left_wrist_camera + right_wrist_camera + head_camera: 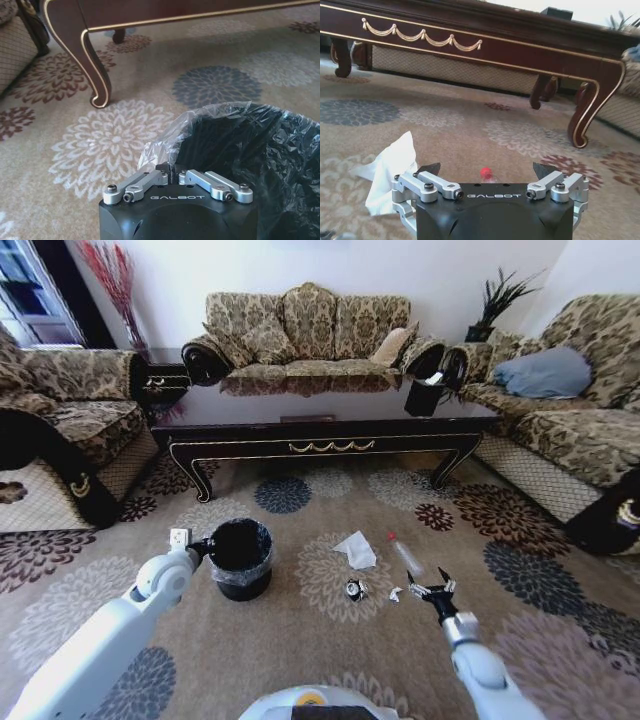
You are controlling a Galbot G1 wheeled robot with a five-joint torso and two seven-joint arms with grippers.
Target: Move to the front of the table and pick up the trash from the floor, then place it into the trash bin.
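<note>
Patterned carpet [300, 660], white tissue [356, 550] beside tube [405, 555], right claw [432, 590] spread

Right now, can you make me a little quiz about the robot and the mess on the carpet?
1. True or false: the white tissue lies inside the trash bin.
2. Which gripper is beside the bin's rim? A) left gripper B) right gripper
3. Fill in: the clear tube has a ____ cap.

Key
1. False: the tissue is on the carpet, to the right of the bin.
2. A: its fingers are shut at the liner edge; the right gripper is open, low over the floor near the tube.
3. Red.
</note>
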